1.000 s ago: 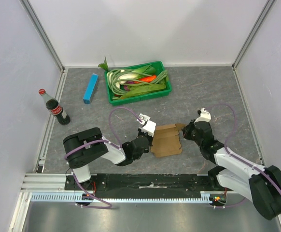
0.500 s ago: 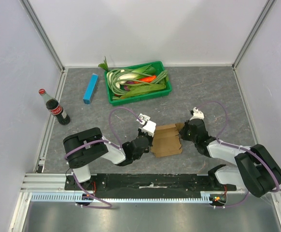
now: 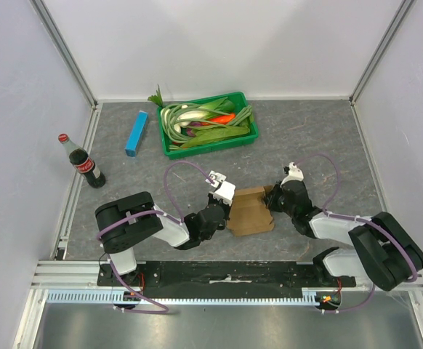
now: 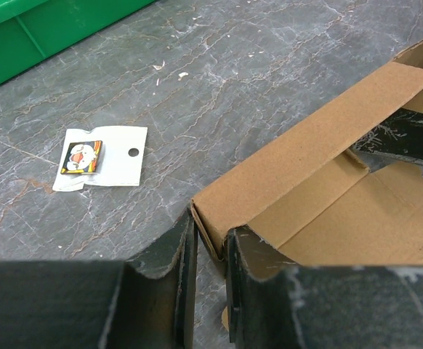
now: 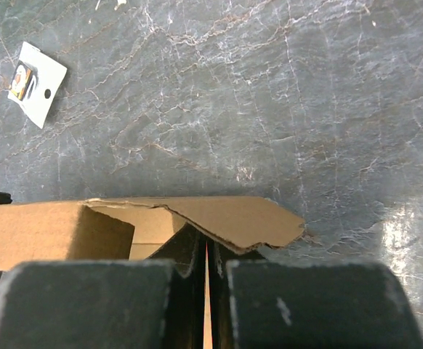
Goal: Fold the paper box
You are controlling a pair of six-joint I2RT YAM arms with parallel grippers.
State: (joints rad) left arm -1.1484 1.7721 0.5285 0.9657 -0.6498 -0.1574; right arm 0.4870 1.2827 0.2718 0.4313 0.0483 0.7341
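Lying on the grey table (image 3: 320, 138) between the two arms, the paper box (image 3: 252, 212) is half formed, with one long wall raised. The left gripper (image 4: 210, 243) pinches that wall's near corner. The right gripper (image 5: 206, 254), pressed together, holds nothing and presses against a ragged flap. Uneven pulling or twisting could tear that flap or slip the cardboard free. A small white card (image 4: 99, 156) lies apart from the box

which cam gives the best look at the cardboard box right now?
Left wrist: the box fills much of the frame, with its raised wall, inner panel and creases clear. The top view shows its whole outline, but small. The right wrist shows only one flap and the edge of a wall.
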